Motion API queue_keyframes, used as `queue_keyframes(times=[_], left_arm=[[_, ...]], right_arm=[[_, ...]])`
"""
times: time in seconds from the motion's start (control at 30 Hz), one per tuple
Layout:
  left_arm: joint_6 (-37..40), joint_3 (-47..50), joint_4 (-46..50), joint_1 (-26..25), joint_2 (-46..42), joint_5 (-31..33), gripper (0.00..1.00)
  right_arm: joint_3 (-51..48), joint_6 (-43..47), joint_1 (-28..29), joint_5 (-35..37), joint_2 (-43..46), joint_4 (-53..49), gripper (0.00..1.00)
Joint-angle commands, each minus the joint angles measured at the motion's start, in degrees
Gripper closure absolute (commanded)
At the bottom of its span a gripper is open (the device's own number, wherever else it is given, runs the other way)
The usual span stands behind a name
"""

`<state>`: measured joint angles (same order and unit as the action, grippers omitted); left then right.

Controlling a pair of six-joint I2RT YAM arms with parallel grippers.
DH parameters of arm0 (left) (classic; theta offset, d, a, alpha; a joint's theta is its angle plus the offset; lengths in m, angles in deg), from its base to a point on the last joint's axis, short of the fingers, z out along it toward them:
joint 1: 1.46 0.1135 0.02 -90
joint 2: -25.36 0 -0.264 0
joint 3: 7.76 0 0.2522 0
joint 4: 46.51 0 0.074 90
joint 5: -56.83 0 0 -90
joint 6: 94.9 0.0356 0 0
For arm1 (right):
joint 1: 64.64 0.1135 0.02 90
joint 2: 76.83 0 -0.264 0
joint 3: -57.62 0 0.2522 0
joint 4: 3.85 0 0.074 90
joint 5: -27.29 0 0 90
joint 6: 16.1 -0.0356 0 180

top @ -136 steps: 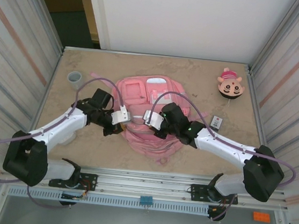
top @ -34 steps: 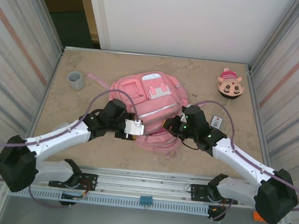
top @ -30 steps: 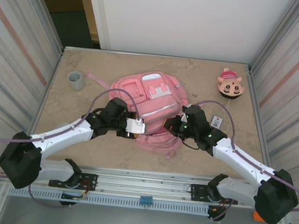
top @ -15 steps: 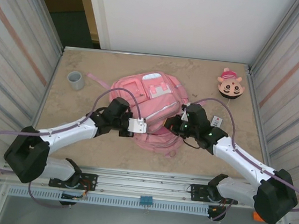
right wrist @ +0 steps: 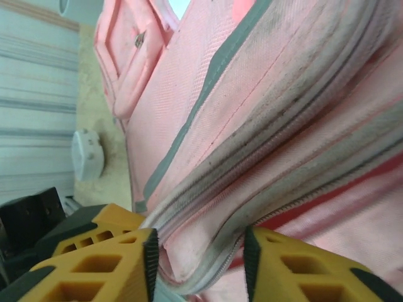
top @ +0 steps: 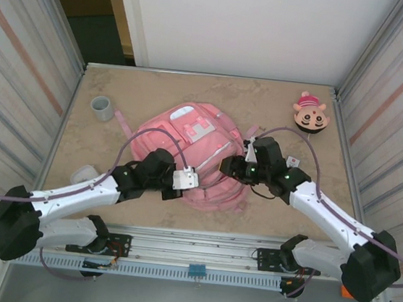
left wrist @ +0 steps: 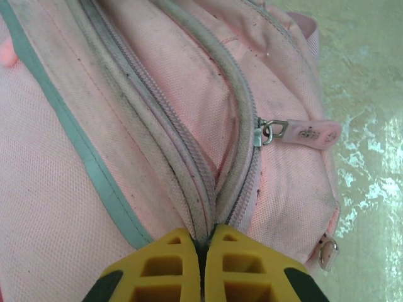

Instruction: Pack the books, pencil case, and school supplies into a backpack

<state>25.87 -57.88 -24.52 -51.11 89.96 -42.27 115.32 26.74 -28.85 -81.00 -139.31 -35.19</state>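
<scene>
Large soft pink backpack (top: 182, 130) lies flat mid-worktop on the tan mottled worktop (top: 122, 83), front pockets up, between both arms.

Left gripper (top: 187, 178) at the backpack's near-left edge. Left wrist view: yellow fingers (left wrist: 170, 264) pressed together, left gripper (left wrist: 203, 233) clamped on the grey zip seam where the two zip lines of the backpack (left wrist: 63, 157) meet. Pink zip pull (left wrist: 308, 133) hangs off to the side, not held.

Right gripper (top: 229, 165) at the backpack's right side, just across from the left one. Right wrist view: right gripper (right wrist: 198, 251) has its fingers (right wrist: 94, 264) apart, with a fold of the backpack's (right wrist: 264, 75) zip edge sitting between them; contact cannot be told.

Tiny white item (top: 293, 161) on the worktop just beside the right arm, outside the backpack, too small for detail.

Small grey cup (top: 103, 108) upright at far left, apart from the backpack. Round cartoon-face toy with pink cap (top: 310, 114) in the far right corner. Pale round object (top: 82, 175) near the left arm.
</scene>
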Motion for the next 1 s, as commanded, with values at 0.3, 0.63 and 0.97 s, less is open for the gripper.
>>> queue_keyframes(times=[0.3, 0.63, 0.97], left_arm=[[-6.6, -3.6, 1.1, 2.4, 3.0, -5.4, 1.0], [-7.1, -4.0, 2.1, 4.3, 2.5, -7.3, 1.0], [-6.8, -3.9, 2.0, 5.3, 2.0, -7.1, 1.0]], right_arm=[[-4.7, 4.2, 19.7, 17.1, 10.7, -5.8, 0.57], [-0.9, 8.7, 23.4, 17.2, -4.9, 1.5, 0.57], [2.2, 10.0, 23.5, 21.8, -10.2, -3.1, 0.82]])
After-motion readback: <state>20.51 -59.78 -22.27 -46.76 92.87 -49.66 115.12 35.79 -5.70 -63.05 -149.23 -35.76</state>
